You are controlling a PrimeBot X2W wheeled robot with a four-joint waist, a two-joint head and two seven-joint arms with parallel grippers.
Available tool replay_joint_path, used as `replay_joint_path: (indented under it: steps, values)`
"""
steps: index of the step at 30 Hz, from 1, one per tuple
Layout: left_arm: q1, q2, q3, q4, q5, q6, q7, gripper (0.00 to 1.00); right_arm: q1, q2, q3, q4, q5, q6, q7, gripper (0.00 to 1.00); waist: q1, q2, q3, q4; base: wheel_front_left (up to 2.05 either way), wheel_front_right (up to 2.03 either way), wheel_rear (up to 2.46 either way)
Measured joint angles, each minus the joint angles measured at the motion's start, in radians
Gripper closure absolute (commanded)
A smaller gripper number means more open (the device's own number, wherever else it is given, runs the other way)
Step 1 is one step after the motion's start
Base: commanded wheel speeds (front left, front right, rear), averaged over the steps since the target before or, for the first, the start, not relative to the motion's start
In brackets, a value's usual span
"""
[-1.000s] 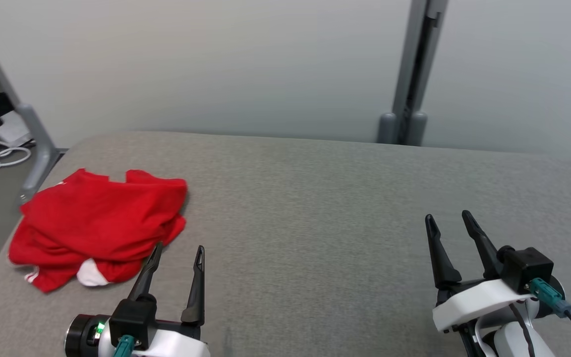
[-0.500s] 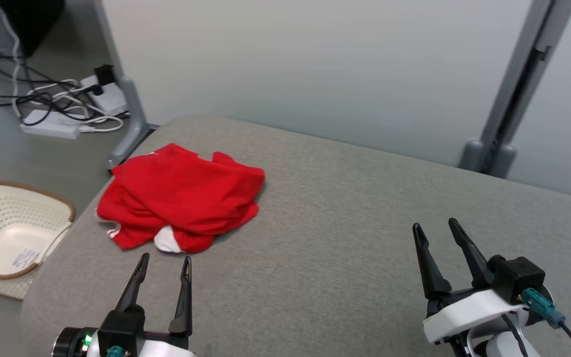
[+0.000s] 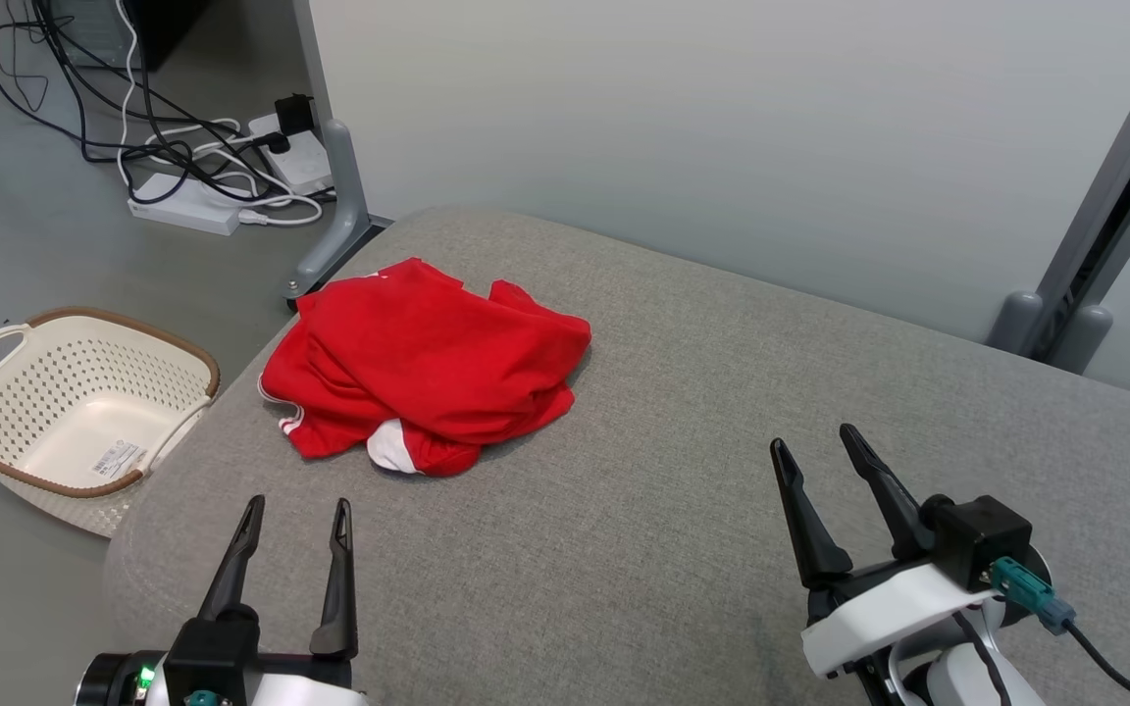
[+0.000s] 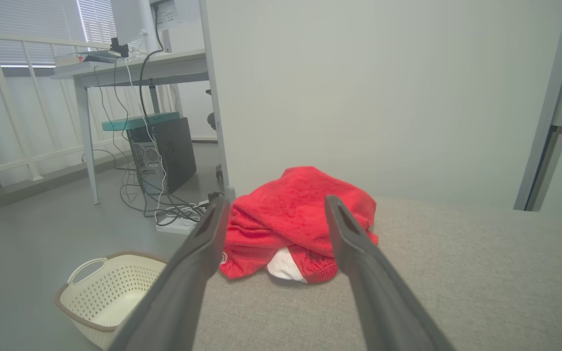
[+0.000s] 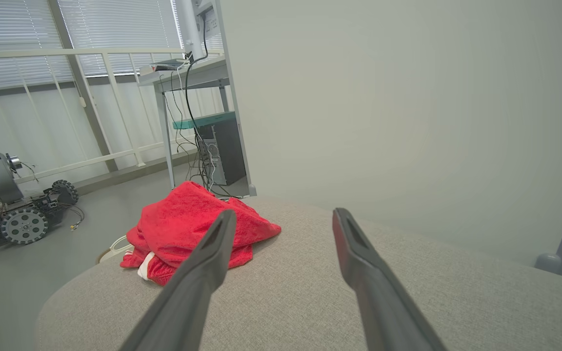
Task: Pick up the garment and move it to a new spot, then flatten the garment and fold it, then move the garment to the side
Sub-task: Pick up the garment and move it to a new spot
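The garment [image 3: 428,378] is a crumpled red heap with a white patch at its near edge, lying near the far left corner of the grey padded table [image 3: 722,441]. My left gripper [image 3: 297,512] hovers open just short of it, nothing between its fingers. In the left wrist view the garment [image 4: 291,219] sits straight ahead between the two fingers of the left gripper [image 4: 276,207]. My right gripper [image 3: 815,441] is open and empty over the table's right half, well apart from the cloth. The right wrist view shows the garment [image 5: 183,229] ahead to the left of the right gripper [image 5: 285,214].
A cream perforated basket [image 3: 65,402] stands on the floor left of the table. Cables and a power strip [image 3: 192,201] lie on the floor beyond, beside a grey post [image 3: 334,196]. A pale wall runs behind the table. A wheeled machine [image 5: 12,209] stands far off.
The head camera has swung left, bringing the basket and floor cables into sight. Both grippers stay open and empty; the garment lies as before.
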Motion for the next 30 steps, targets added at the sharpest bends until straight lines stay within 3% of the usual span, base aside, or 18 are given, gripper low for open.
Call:
replay_joint_path:
  steps: [30]
  values:
    - [0.004, 0.0, 0.005, -0.013, 0.004, 0.014, 0.0, 0.0, -0.01, 0.0, 0.012, 0.005, -0.006, 0.0, 0.0, 0.0, 0.0, 0.0, 0.004, 0.001, 0.0, 0.0, 0.0]
